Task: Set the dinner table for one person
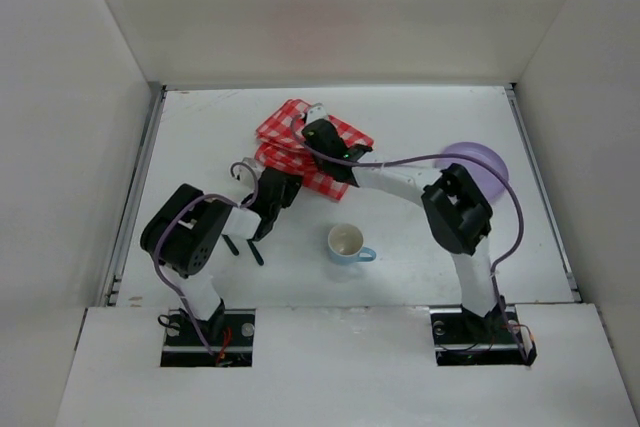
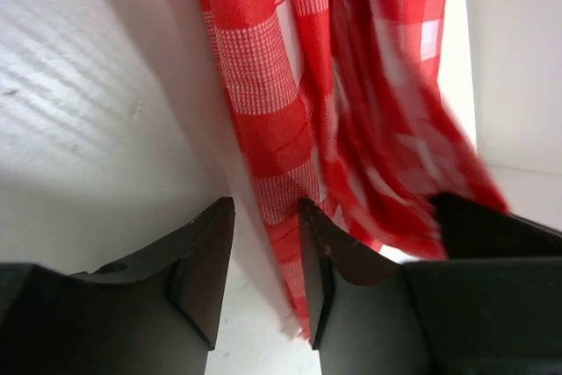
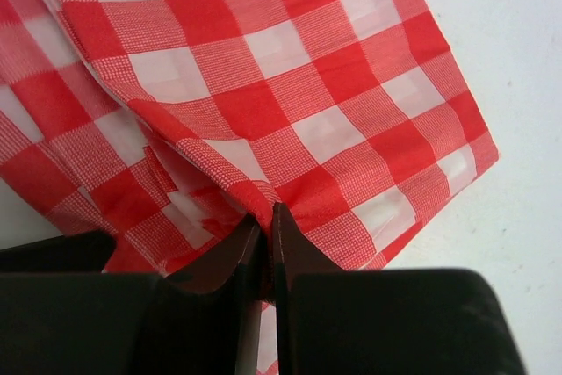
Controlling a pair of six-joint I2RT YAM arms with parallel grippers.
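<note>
A crumpled red-and-white checked cloth [image 1: 340, 137] lies on the far middle of the white dinner table [image 1: 200, 137]. My right gripper [image 1: 318, 127] is over it, and in the right wrist view the right gripper [image 3: 266, 213] is shut, pinching a raised fold of the cloth [image 3: 263, 94]. My left gripper [image 1: 287, 183] is at the cloth's near left edge. Seen from the left wrist, the left gripper [image 2: 268, 204] is open over bare table. The cloth's [image 2: 281, 129] edge runs along its right finger [image 2: 320, 252] and nothing is gripped.
A light blue cup [image 1: 347, 244] stands near the front centre. A purple plate [image 1: 485, 162] lies at the right, partly behind the right arm. Two dark utensils [image 1: 245, 247] lie by the left arm. Metal rails [image 1: 140, 187] and white walls bound the table.
</note>
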